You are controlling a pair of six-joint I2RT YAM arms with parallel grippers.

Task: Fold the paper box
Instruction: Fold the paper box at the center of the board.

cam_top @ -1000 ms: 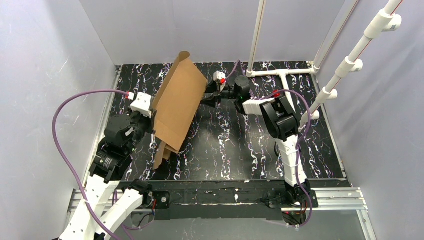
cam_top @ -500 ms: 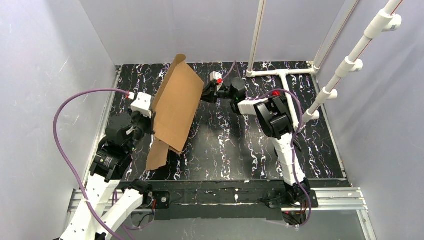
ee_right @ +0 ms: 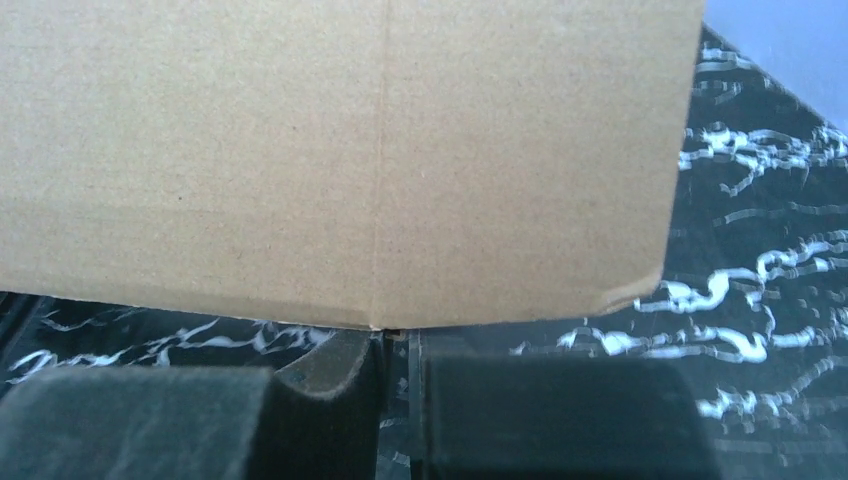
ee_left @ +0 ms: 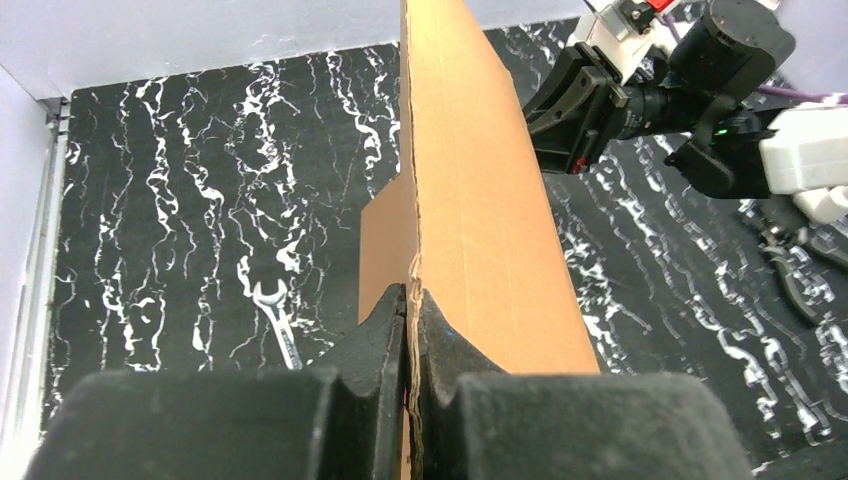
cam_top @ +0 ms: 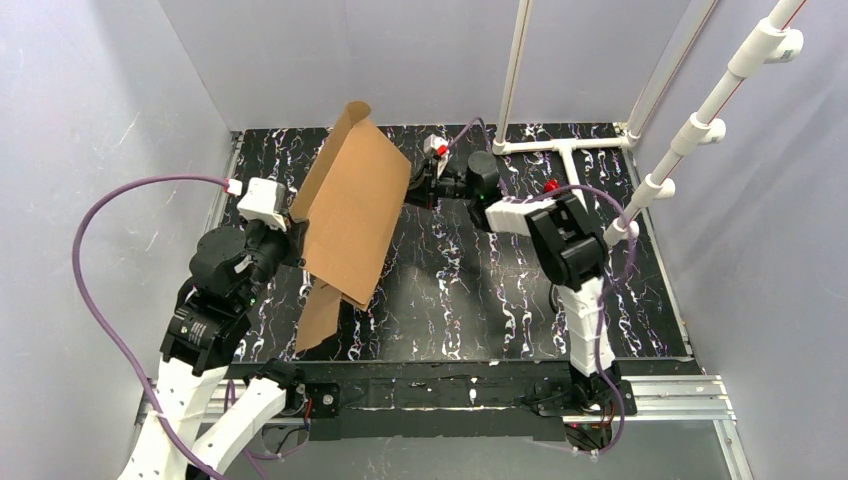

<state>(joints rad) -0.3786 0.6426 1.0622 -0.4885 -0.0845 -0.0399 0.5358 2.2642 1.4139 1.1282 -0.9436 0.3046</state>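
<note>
The box (cam_top: 350,215) hangs tilted over the left half of the table (cam_top: 480,290), a mostly flat sheet with one flap drooping toward the surface. The left gripper (ee_left: 412,318) pinches its near edge, and the right gripper (ee_right: 397,345) is closed thin on the far edge. This looks like an early step: bending a panel along a crease. The next move probably needs both arms turning together without tearing the board. The table is black with white marbling, with a wrench (ee_left: 278,322) on it. Pale walls (cam_top: 100,150) and white pipes (cam_top: 560,148) enclose it.
</note>
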